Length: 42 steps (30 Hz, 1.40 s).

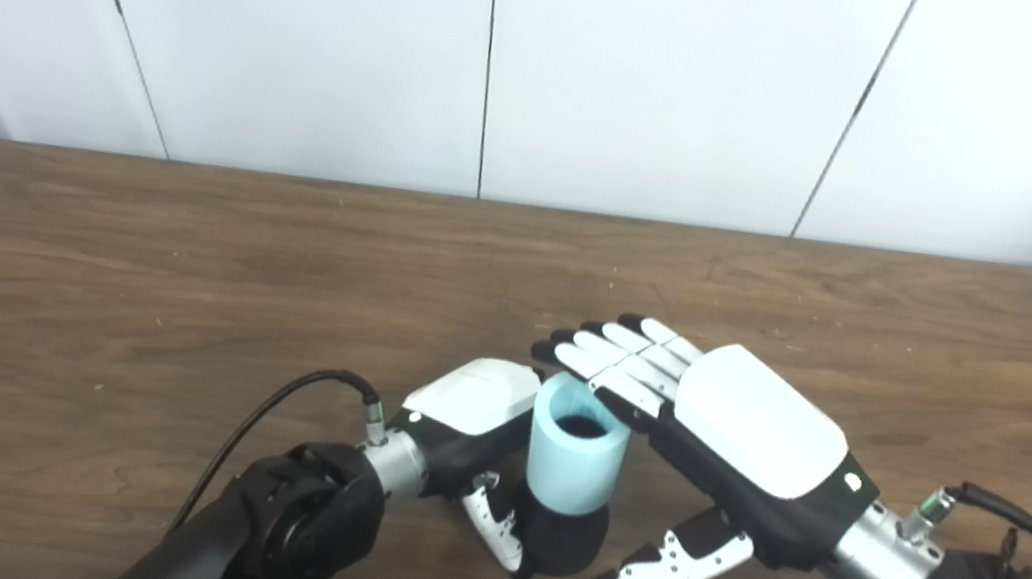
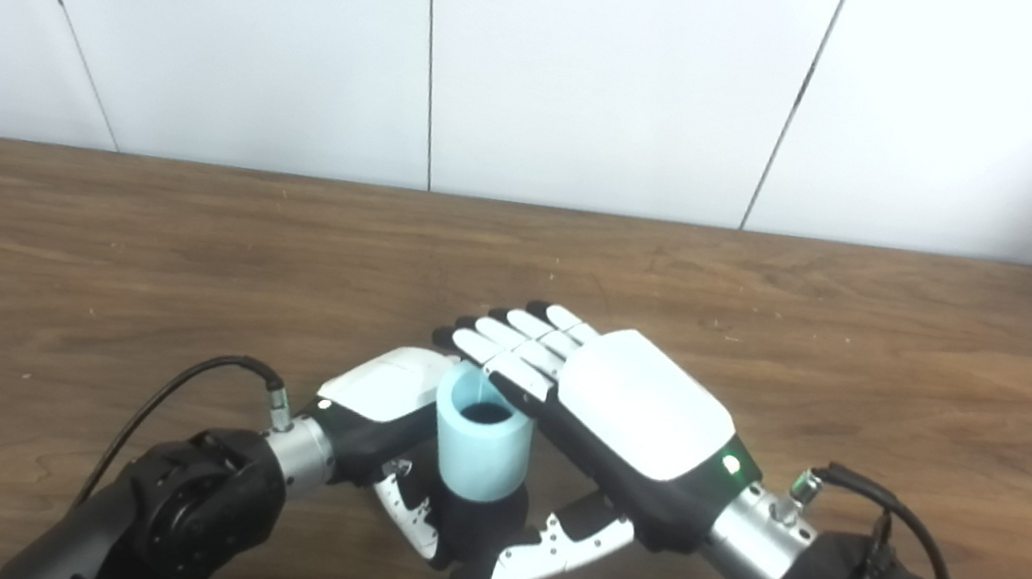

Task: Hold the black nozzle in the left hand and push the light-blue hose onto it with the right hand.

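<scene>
The black nozzle (image 1: pixel 563 541) stands upright near the table's front edge, and my left hand (image 1: pixel 472 403) is shut on it from the left, thumb curled across its front. A short light-blue hose (image 1: pixel 575 461) sits upright on top of the nozzle, its dark bore facing up. My right hand (image 1: pixel 744 431) is open, with its fingers (image 1: pixel 620 357) stretched flat over the hose's far right rim and its thumb (image 1: pixel 658 572) spread low to the right of the nozzle. Whether the fingers touch the rim I cannot tell.
The brown wooden table (image 1: pixel 174 282) runs wide to both sides and back to a white panelled wall (image 1: pixel 309 38). A black cable (image 1: pixel 276 417) loops from my left wrist, and another (image 1: pixel 1018 522) from my right wrist.
</scene>
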{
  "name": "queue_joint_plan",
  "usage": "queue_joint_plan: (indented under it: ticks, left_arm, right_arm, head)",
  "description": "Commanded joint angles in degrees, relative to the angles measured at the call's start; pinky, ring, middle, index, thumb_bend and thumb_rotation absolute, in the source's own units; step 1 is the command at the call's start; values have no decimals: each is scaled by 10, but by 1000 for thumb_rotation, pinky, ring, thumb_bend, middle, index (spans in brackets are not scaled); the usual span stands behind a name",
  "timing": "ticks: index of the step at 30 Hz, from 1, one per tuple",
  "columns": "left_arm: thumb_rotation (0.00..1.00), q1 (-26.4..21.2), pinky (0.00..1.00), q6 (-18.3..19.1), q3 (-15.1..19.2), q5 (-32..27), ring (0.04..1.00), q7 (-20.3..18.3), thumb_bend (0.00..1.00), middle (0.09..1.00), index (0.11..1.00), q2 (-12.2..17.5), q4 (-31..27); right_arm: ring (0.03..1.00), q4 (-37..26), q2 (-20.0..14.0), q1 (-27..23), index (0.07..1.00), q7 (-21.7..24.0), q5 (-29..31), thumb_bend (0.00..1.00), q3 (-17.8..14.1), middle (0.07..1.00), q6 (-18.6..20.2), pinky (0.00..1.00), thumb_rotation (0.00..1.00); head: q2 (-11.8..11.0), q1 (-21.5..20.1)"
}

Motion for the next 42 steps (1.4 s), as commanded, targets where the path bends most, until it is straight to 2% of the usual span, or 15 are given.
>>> queue_joint_plan:
  ticks: [1,3,7,10,16,21,24,28,30,33,38,40,42]
  left_arm:
    - [35,27,974,-19,-13,-23,746,-33,517,650,500,18,27]
    - [7,27,867,-42,0,-33,767,-19,692,742,695,21,26]
    - [46,28,827,-61,20,-35,813,-9,775,827,790,23,19]
    - [87,24,850,-45,38,-37,857,-10,848,868,837,15,11]
    - [124,22,862,-53,59,-41,874,-3,898,878,853,11,-4]
    - [150,13,915,-40,82,-68,949,-27,948,961,919,15,-23]
    - [166,5,935,-25,98,-72,946,-40,959,954,919,17,-38]
    - [180,-7,938,-18,139,-99,920,-38,965,918,898,19,-50]
    - [179,-15,928,0,165,-129,910,-46,963,909,889,20,-57]
    - [159,-26,847,31,197,-170,892,-61,951,898,883,28,-72]
    - [122,-33,747,54,235,-221,885,-63,941,890,872,51,-87]
    - [89,-34,765,71,247,-233,879,-59,936,886,869,56,-97]
    - [60,-34,853,86,258,-245,886,-54,929,885,867,58,-103]
  right_arm:
    - [947,-5,5,-10,947,-26,1,603,-10,944,-16,964,801]
    - [931,-2,6,-8,937,-26,-1,602,-12,931,-18,957,801]
    - [912,-3,5,-8,921,-14,-4,602,-15,912,-11,943,802]
    - [905,-10,2,-11,919,4,0,604,-19,905,6,936,802]
    - [903,-15,2,-12,919,18,1,605,-24,900,14,934,802]
    - [902,-11,1,-12,919,19,2,605,-27,900,14,943,801]
    - [902,-10,1,-12,919,19,1,602,-28,900,14,967,800]
    - [902,-4,-2,-12,919,16,3,602,-32,900,12,971,799]
    - [901,1,-4,-15,919,14,6,602,-35,899,12,971,798]
    - [896,6,-3,-21,916,12,12,602,-41,893,15,967,789]
    - [894,8,3,-28,906,6,16,588,-51,886,21,947,742]
    - [896,10,4,-30,902,3,21,586,-57,888,24,933,730]
    - [897,16,6,-31,899,-1,27,585,-64,892,27,904,717]
  head:
    - [1,0]
    - [1,0]
    - [0,0]
    - [1,-1]
    - [1,-1]
    - [1,0]
    - [1,-1]
    - [1,0]
    - [2,4]
    - [3,4]
    - [2,4]
    - [3,5]
    - [2,8]
